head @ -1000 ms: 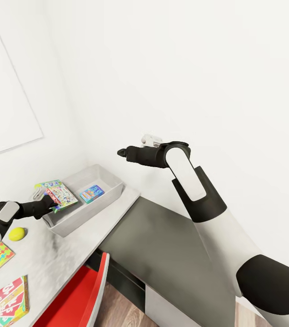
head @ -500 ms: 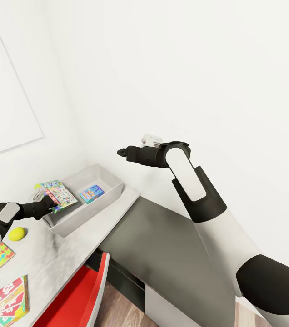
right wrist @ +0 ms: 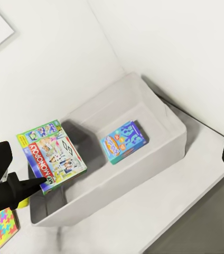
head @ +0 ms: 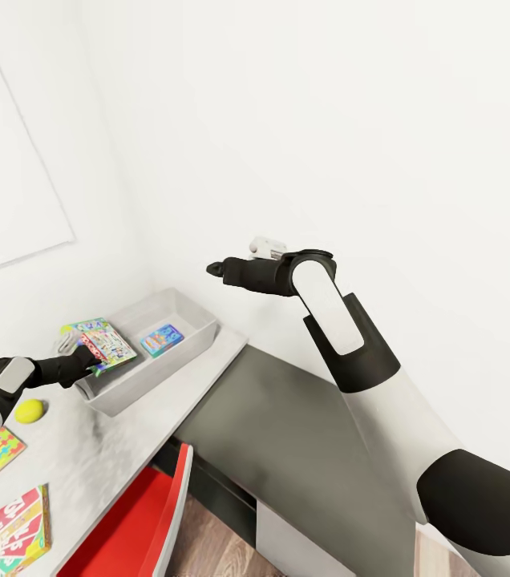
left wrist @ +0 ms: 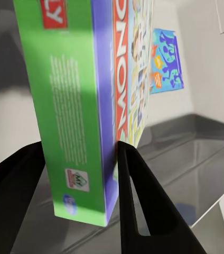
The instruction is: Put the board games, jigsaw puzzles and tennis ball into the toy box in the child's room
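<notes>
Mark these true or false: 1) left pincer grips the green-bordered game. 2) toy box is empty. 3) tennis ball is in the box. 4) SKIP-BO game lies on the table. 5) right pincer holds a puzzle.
1) True: the left pincer is shut on the green-bordered game, over the toy box.
2) False: the blue game lies inside.
3) False: the tennis ball sits on the table.
4) True: the SKIP-BO game lies near the table's edge.
5) False: the right pincer holds nothing, raised by the wall.
</notes>
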Tool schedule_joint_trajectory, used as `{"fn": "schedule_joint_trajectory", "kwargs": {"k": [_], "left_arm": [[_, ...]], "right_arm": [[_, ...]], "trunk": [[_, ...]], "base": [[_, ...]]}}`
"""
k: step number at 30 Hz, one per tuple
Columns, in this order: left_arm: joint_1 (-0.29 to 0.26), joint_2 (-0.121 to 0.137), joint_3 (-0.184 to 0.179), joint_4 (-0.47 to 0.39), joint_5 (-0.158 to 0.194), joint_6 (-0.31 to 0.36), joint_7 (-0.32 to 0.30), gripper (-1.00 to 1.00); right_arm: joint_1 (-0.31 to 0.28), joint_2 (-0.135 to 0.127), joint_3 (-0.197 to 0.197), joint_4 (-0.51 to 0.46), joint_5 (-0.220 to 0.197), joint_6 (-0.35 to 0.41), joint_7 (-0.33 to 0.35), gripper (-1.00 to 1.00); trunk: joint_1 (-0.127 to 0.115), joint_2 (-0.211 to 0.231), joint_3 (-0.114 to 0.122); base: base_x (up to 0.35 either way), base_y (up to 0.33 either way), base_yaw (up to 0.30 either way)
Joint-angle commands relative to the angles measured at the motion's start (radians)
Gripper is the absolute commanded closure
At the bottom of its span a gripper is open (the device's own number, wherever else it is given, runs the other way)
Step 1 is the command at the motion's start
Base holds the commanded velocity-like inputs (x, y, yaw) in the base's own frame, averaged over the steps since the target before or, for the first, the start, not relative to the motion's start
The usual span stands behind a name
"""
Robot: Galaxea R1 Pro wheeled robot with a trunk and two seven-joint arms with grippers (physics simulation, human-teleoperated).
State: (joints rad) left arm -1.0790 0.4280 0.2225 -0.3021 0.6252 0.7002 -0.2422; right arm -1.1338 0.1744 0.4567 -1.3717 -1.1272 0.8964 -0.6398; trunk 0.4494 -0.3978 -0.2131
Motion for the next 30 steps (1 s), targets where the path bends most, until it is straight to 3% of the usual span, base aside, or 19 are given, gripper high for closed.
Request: {"fn": "schedule_joint_trajectory", "kwargs": {"k": [1, 23, 30], "left_arm": [[-0.001, 0.000, 0.008, 0.000, -0.002, 0.007, -0.003, 1.00], [-0.002, 0.007, 0.013, -0.013, -0.002, 0.008, -0.011, 1.00], [-0.002, 0.008, 0.012, -0.062, -0.001, 0.013, -0.015, 1.00]], "right_arm": [[-0.001, 0.000, 0.000, -0.001, -0.009, 0.001, -0.011, -1.00], [-0.001, 0.000, 0.013, -0.001, -0.009, 0.001, -0.009, -1.00], [-0.001, 0.000, 0.016, -0.005, -0.007, 0.001, -0.010, -1.00]], "trunk": [[0.001, -0.002, -0.004], [0.001, -0.002, -0.040], [0.001, -0.002, -0.046]], "base": [[0.000, 0.000, 0.000], [0.000, 0.000, 0.000], [0.000, 0.000, 0.000]]}}
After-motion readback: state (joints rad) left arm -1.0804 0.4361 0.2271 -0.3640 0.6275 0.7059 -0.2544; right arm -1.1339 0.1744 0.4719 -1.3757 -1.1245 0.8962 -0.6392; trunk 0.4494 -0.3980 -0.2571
